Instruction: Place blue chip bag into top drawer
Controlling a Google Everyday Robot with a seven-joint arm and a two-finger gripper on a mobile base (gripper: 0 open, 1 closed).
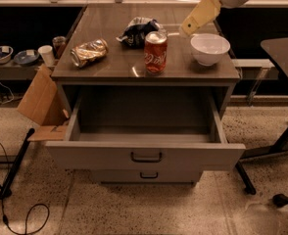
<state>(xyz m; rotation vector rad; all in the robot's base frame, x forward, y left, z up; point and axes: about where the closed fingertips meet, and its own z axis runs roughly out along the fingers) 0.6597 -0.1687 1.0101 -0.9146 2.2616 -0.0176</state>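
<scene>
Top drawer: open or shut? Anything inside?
Open, empty: top drawer is pulled out, inside bare. Blue chip bag lies on the cabinet top; gripper hangs to the right of it near the white bowl.

Navy bag left of gripper; drawer open

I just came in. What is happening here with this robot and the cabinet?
The robot's pincer hangs over the back right of the cabinet top, just left of the white bowl, and carries nothing. The blue chip bag lies untouched at the back, behind the red soda can. The top drawer is pulled open and looks empty, so the bag is not yet inside.
</scene>
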